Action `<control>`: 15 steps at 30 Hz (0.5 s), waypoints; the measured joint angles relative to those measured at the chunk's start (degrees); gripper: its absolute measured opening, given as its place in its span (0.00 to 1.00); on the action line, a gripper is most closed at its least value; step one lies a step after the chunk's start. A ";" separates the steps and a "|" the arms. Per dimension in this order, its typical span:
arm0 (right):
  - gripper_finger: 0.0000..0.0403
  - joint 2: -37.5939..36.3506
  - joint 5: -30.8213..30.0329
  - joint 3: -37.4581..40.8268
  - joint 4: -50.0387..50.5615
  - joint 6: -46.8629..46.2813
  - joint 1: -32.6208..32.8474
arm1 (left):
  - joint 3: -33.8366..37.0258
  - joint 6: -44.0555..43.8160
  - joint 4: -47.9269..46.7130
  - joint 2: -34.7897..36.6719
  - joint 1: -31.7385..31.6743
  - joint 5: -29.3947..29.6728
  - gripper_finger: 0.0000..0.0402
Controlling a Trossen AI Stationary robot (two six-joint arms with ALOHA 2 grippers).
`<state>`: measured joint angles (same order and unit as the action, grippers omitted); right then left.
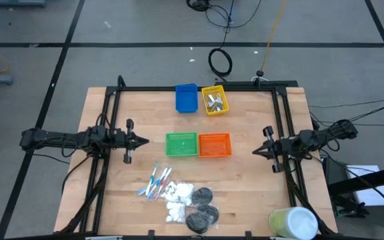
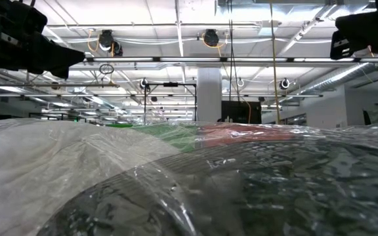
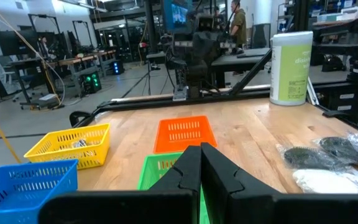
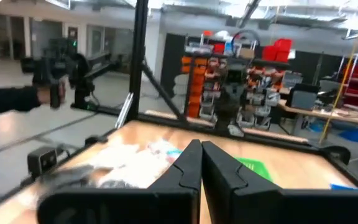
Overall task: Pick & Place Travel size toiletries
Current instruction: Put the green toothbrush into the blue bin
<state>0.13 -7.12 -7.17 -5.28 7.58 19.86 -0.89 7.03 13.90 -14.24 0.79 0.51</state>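
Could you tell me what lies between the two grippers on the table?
In the high view, the green bin and the orange bin sit side by side between the shut left gripper and the shut right gripper.

Thin blue, red and white sticks (image 1: 155,181) lie fanned near the table's front edge, white puffy packets (image 1: 178,197) just beside them, black discs (image 1: 202,208) next to those, and silvery tubes (image 1: 214,101) in the yellow bin (image 1: 215,110).
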 joint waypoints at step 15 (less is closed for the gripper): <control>0.00 0.07 6.63 1.27 7.22 -2.74 0.00 | -0.04 -15.23 9.15 0.00 0.01 -0.03 0.01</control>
<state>0.20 -0.48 -5.89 1.94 4.83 19.86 -0.93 -8.20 23.05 -14.24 0.80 0.48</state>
